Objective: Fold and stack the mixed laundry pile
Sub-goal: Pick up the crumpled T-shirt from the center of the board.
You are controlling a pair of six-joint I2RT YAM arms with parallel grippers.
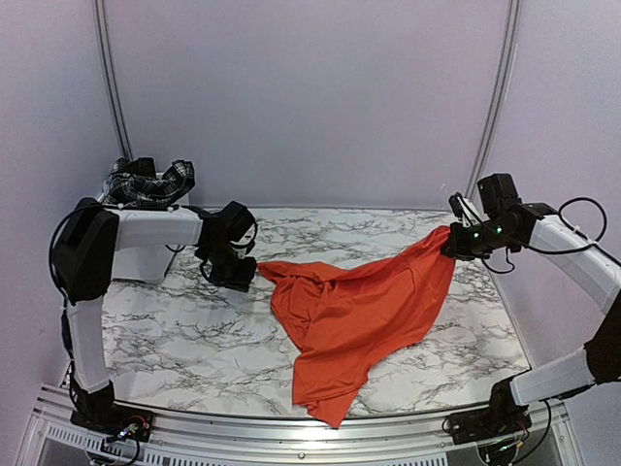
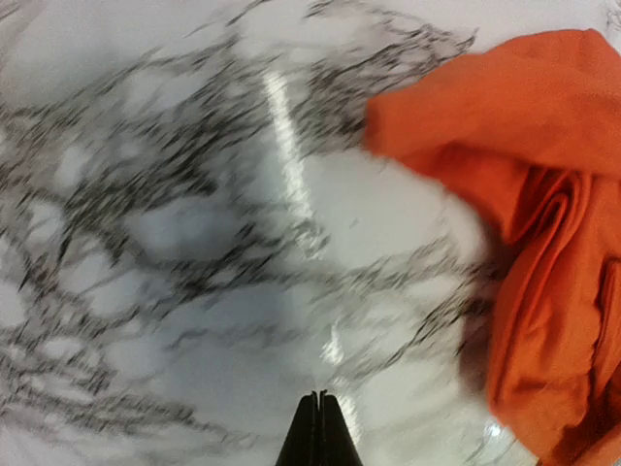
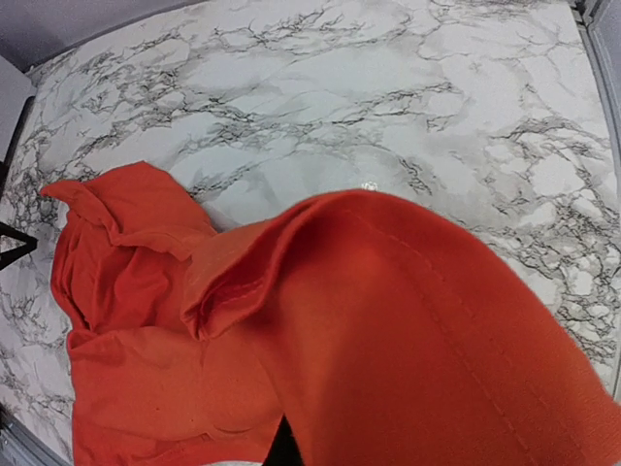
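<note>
Though unlabelled, orange T-shirt (image 1: pixel 364 311) hangs from right tool (image 1: pixel 452 242).

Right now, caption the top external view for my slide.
Right pincer lifts orange T-shirt corner off marble table; left pincer shut beside it, empty.

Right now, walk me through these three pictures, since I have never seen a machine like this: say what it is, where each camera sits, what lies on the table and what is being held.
These are two robot arms bolted at the near edge of a marble-patterned table. The wide picture comes from a fixed camera above and behind them. The other two come from cameras on the wrists, looking down past each arm's own fingers.

An orange T-shirt lies crumpled on the table. The right gripper is pinching one corner and lifting it, so the cloth fills its wrist view. The left gripper is shut on nothing, beside the shirt's other end.

At the back left, a white bin carries a black-and-white plaid piece.
</note>
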